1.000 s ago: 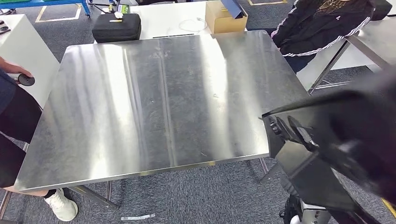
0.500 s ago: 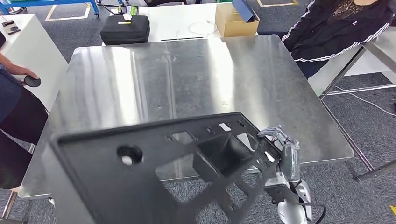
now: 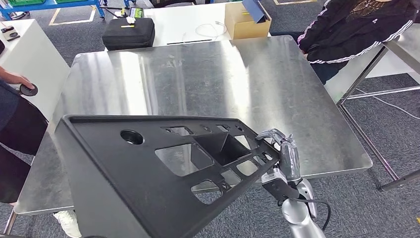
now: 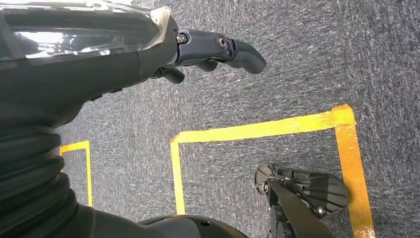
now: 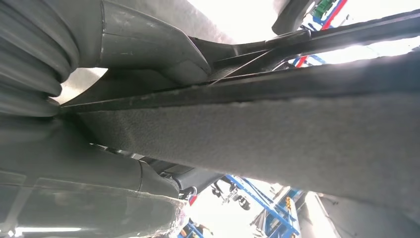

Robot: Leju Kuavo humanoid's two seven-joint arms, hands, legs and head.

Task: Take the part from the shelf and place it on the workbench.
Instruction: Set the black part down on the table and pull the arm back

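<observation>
The part is a large black plastic panel (image 3: 148, 173) with several cut-outs and a round hole. It hangs tilted over the near edge of the steel workbench (image 3: 223, 74), and its lower end runs out of the head view. My right hand (image 3: 283, 153) grips the panel's right end, fingers curled over its rim. Up close in the right wrist view, the grey thumb (image 5: 148, 49) presses on the panel's edge (image 5: 277, 134). My left hand (image 4: 213, 49) hangs over the carpet, fingers apart, holding nothing.
A black case (image 3: 128, 33) and a cardboard box (image 3: 242, 20) sit on a white table behind the workbench. One person (image 3: 356, 29) sits at the back right. Another stands at the left, holding a dark round-ended object. Yellow floor tape (image 4: 257, 130) lies below my left hand.
The camera still faces the workbench. The panel has swung from the right edge of the picture across the front, then come down a little over the bench's near edge, still in my right hand.
</observation>
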